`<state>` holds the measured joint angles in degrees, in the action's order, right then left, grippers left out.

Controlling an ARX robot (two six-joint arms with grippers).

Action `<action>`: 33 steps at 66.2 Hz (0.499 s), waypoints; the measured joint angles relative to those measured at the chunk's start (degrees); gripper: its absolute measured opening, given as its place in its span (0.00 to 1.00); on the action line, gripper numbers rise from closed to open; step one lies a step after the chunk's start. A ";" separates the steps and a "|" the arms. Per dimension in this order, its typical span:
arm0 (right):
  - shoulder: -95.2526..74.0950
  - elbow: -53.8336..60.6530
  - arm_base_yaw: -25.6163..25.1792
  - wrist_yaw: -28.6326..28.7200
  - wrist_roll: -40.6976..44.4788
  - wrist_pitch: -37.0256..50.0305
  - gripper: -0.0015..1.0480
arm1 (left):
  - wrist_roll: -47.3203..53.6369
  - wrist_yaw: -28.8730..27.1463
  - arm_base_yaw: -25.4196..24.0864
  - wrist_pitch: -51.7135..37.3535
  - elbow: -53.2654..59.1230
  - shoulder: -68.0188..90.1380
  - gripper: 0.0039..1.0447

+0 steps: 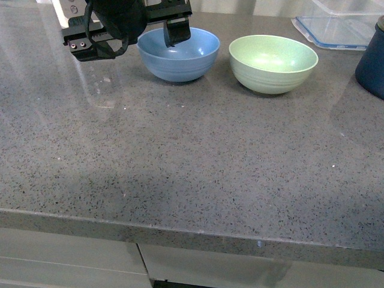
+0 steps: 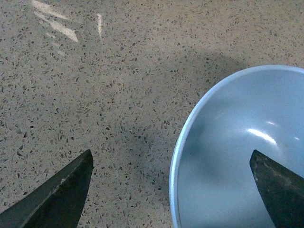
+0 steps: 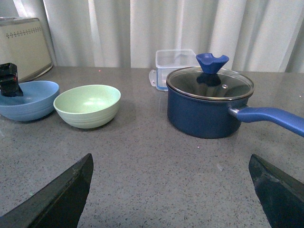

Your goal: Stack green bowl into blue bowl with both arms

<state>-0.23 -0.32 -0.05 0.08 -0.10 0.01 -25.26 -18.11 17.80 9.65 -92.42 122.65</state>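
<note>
On the left of the grey counter (image 1: 180,180), the left gripper (image 1: 129,42) is being held spread open across the left rim of the blue bowl (image 1: 178,57). One finger (image 1: 177,30) is being hung inside the bowl and the other (image 2: 57,199) outside it, above the counter, with nothing being pinched. Just to the right, near the blue bowl but apart from it, the green bowl (image 1: 273,63) is being borne upright on the counter. Further right, a navy pot (image 3: 204,111) with a glass lid is being shown in front of a clear container (image 3: 175,61). The right gripper (image 3: 171,161) is being held wide apart above the counter, with nothing being grasped.
</note>
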 joint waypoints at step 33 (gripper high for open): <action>0.00 0.00 0.00 -0.02 0.00 0.00 0.90 | 12.76 -10.45 -0.24 -25.55 22.03 -16.52 0.94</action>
<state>-0.23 -0.32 -0.05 0.05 -0.10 0.01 -12.49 -28.56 17.56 -15.90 -70.39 106.13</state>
